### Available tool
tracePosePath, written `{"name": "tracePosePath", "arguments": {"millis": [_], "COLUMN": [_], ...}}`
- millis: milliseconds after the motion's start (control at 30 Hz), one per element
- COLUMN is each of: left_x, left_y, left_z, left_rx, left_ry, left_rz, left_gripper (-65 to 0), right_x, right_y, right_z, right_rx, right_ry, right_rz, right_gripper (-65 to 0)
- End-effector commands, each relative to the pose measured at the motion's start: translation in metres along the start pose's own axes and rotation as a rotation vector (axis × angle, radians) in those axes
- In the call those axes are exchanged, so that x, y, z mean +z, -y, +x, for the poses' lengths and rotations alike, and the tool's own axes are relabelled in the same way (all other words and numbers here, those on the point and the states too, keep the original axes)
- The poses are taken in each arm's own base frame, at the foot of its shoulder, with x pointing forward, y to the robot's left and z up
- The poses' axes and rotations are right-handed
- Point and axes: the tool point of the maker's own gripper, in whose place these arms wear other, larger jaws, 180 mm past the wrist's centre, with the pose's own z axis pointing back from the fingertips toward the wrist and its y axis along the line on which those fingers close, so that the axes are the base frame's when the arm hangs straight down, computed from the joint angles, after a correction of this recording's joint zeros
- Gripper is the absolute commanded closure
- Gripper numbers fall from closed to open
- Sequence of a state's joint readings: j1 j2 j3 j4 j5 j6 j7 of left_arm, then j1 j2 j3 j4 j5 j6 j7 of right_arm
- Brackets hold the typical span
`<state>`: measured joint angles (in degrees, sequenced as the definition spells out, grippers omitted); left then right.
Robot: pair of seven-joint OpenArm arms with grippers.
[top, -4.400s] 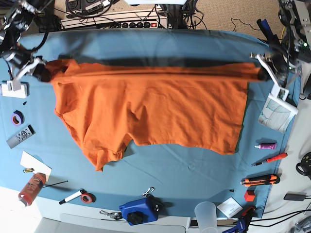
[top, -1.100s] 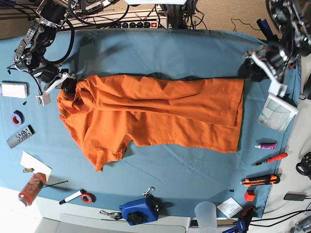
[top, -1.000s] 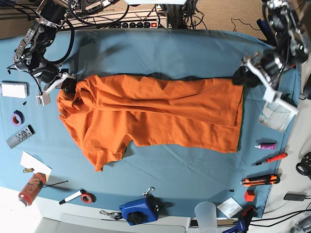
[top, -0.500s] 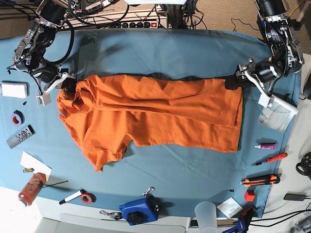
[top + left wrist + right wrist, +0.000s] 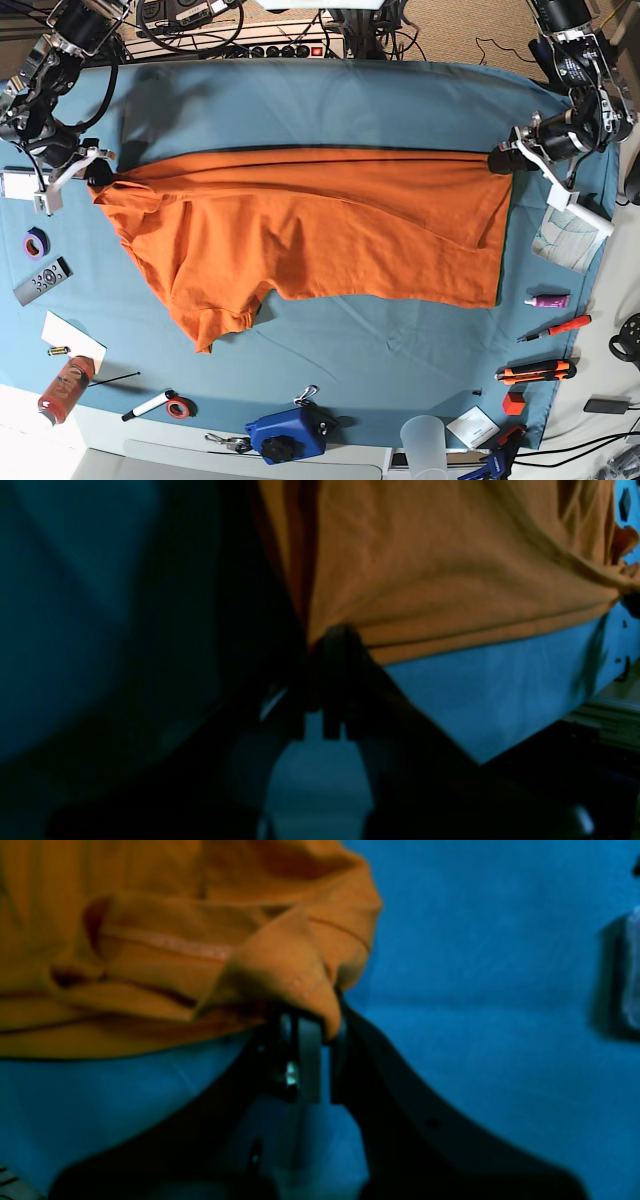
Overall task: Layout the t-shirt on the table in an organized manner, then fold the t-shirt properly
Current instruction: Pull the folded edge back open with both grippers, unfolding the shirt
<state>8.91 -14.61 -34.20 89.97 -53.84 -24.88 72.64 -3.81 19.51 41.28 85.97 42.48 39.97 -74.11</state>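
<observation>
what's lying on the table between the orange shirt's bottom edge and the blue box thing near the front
Nothing. In the base view, only bare table separates the t-shirt from the blue box; a carabiner sits by the box.

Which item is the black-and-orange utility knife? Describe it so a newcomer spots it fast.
Start at the teal table and go to the edge beyond the t-shirt hem. Below the purple tube and the orange pen lies the utility knife: longest, black with orange trim.
</observation>
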Motion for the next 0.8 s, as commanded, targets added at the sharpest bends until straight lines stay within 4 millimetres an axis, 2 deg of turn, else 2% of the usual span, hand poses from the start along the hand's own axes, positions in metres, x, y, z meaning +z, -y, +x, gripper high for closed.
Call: {"name": "tracePosePath", "arguments": {"millis": [0, 100, 233, 400, 533, 767], "left_x": [0.006, 0.008, 0.020, 0.038, 0.044, 0.052], "left_y": [-0.002, -0.001, -0.002, 0.000, 0.004, 0.008], "left_z": [0.004, -0.001, -0.013, -0.026, -0.034, -0.046], "left_rx": [-0.011, -0.014, -0.046, -0.104, -0.124, -0.143], "left_ry": [0.008, -0.006, -0.028, -0.053, -0.065, -0.088], "left_rz": [0.010, -0.001, 0.018, 0.056, 0.064, 0.075], "left_gripper": [0.0, 0.0, 0.0, 0.0, 0.0, 0.0], "right_x": [0.009, 0.009, 0.013, 0.035, 0.052, 0.058], "right_y": [0.004, -0.002, 0.002, 0.019, 0.025, 0.026], "right_z": [0.018, 0.010, 0.003, 0.003, 0.005, -0.023], "right_rx": [0.022, 0.012, 0.016, -0.024, -0.065, -0.092], "right_ry": [0.042, 0.001, -0.028, 0.013, 0.073, 0.022], "right_rz": [-0.006, 0.030, 0.024, 0.007, 0.022, 0.030], "right_gripper": [0.0, 0.0, 0.0, 0.0, 0.0, 0.0]}}
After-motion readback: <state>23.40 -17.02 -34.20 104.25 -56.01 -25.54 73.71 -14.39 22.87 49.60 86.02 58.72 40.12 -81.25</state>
